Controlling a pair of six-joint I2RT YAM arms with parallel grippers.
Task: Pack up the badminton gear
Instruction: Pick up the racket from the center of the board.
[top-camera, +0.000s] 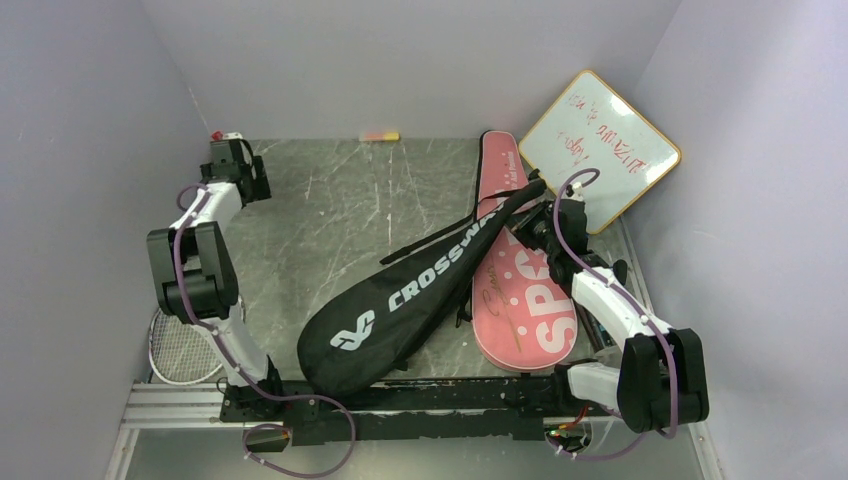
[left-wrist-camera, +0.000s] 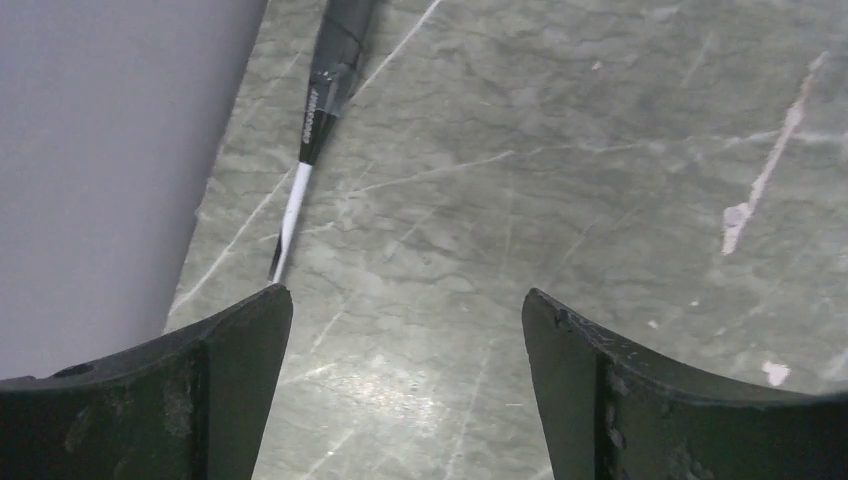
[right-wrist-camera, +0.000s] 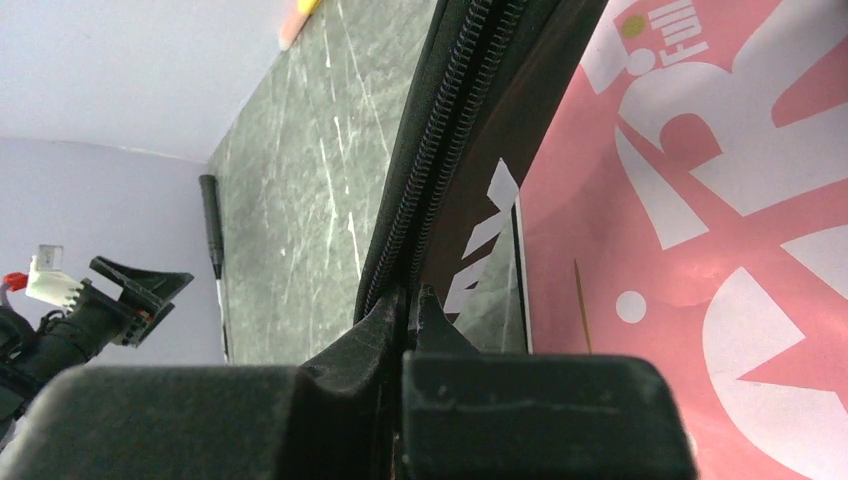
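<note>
Our left claw (left-wrist-camera: 405, 300) hangs over the bare grey marble-patterned table (left-wrist-camera: 600, 150) near its far left corner. Its two dark fingers (left-wrist-camera: 235, 390) are spread wide with nothing between them. Just ahead of its left finger lies a white-framed racket (left-wrist-camera: 318, 110). The thin white shaft starts close to that fingertip and runs away from the claw into a dark handle, along the foot of the wall. In the overhead view the racket's strung head (top-camera: 180, 350) shows behind this claw, beside the left arm's base. Our right claw (right-wrist-camera: 405, 300) has its fingers pressed together on the zippered edge of the black CROSSWAY cover (top-camera: 400, 300), near the cover's narrow neck. From that grip the cover's broad end slopes back toward the arm bases. Beneath this claw lies the pink SPORT cover (top-camera: 520, 310), flat on the table, with the black cover's neck crossing over it. Beyond the right claw a wood-framed whiteboard (top-camera: 600, 150) with red writing leans in the far right corner. A small pink-yellow marker (top-camera: 379, 136) lies at the back wall, well apart from both claws.
</note>
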